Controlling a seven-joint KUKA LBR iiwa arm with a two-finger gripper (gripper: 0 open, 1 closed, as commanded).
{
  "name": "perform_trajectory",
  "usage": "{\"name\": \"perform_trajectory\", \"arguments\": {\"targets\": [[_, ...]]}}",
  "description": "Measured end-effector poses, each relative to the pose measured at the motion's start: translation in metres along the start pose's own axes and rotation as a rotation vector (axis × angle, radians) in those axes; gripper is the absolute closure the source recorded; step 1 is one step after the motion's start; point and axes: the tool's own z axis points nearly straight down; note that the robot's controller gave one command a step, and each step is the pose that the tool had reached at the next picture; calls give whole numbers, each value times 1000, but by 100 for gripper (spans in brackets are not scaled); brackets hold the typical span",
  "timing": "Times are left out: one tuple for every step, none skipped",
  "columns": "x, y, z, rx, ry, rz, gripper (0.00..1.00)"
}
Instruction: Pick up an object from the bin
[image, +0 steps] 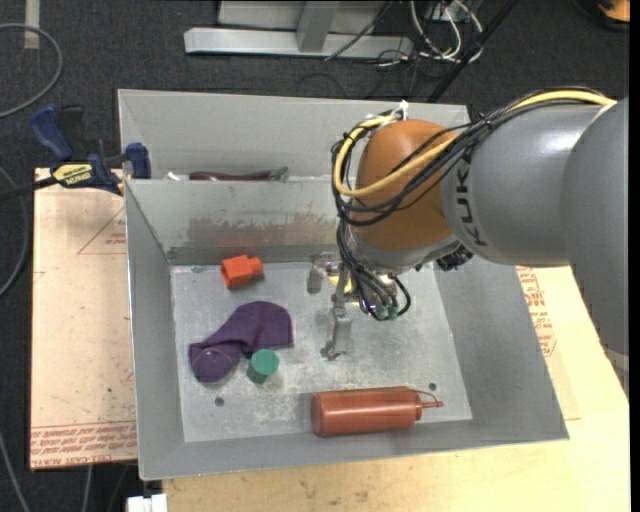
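My gripper hangs under the arm's wrist over the middle of the bin floor, open, with nothing between its fingers. One fingertip points down at bare metal. A small green cylinder stands to its left, touching a crumpled purple cloth-like thing. A brown-red squeeze bottle with a thin nozzle lies on its side along the front wall, just below the gripper. An orange block sits near the back wall, left of the gripper.
The arm and its wrist cover hide the bin's back right part. Bare floor lies around the fingertip and between the gripper and the bottle. The bin's sloping walls close in on all sides.
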Motion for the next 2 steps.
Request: {"name": "perform_trajectory", "arguments": {"targets": [[-2, 0, -5, -1, -7, 1, 0], [-15, 37, 23, 1, -12, -61, 0]]}}
